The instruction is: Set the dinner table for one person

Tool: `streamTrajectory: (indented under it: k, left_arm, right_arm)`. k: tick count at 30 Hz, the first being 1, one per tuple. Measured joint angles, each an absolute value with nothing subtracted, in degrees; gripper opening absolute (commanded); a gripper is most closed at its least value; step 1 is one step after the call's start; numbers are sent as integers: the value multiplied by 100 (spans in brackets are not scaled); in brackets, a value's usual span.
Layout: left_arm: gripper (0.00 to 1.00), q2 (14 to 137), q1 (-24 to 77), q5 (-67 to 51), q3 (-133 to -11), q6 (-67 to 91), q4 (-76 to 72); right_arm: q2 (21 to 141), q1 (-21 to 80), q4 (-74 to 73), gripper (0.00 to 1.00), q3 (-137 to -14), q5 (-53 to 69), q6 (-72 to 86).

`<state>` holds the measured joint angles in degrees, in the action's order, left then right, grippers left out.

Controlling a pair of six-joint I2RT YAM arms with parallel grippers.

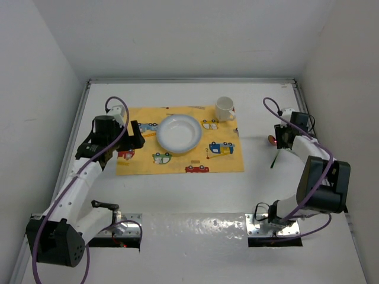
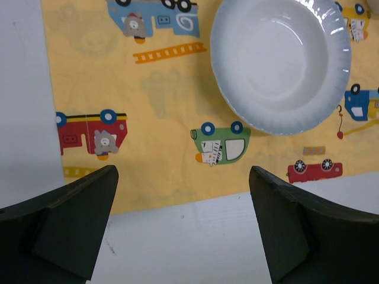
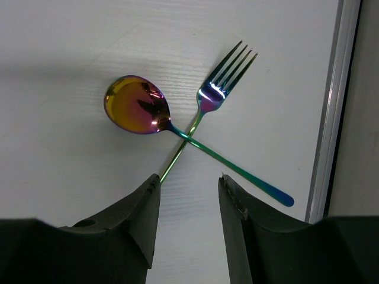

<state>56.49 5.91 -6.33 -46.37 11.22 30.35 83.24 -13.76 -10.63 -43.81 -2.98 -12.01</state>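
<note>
Top external view, near edge: both arm bases are bolted to the dinner table (image 1: 237, 195), the white tabletop that carries everything else.

Mid-table, left: the left gripper (image 2: 182, 177) hovers over the near left part of a yellow car-print placemat (image 1: 177, 161). Its jaws are spread wide with nothing between them. The plate (image 1: 178, 133) sits at the mat's centre, clear of the fingers, and reads as the anchor of the setting.

Mid-table, right, well apart from the mat: the right gripper (image 3: 188, 183) hangs above a spoon (image 3: 137, 105) and a fork (image 3: 202, 112). Both are iridescent and lie crossed on bare table near the right rail. The jaws are parted and pinch nothing. The fork handle runs toward the gap, so the fork is probably the target. Which piece lies on top cannot be told, and lifting one may drag the other.

Far: a white mug (image 1: 224, 109) stands upright at the mat's far right corner, the usual drink spot.

Judgement: the cutlery is not yet set beside the plate; the rest looks done.
</note>
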Motion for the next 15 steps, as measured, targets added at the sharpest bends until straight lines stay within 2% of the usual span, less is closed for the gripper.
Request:
streamTrajectory:
  k: [8, 15]
  left_arm:
    - [91, 5457, 596, -908, -4075, 991, 2672]
    - [91, 5448, 596, -902, -3981, 897, 2493]
  right_arm:
    - [9139, -1673, -779, 44, -4429, -172, -1695]
    - [9373, -1859, -729, 44, -4438, -80, -2241]
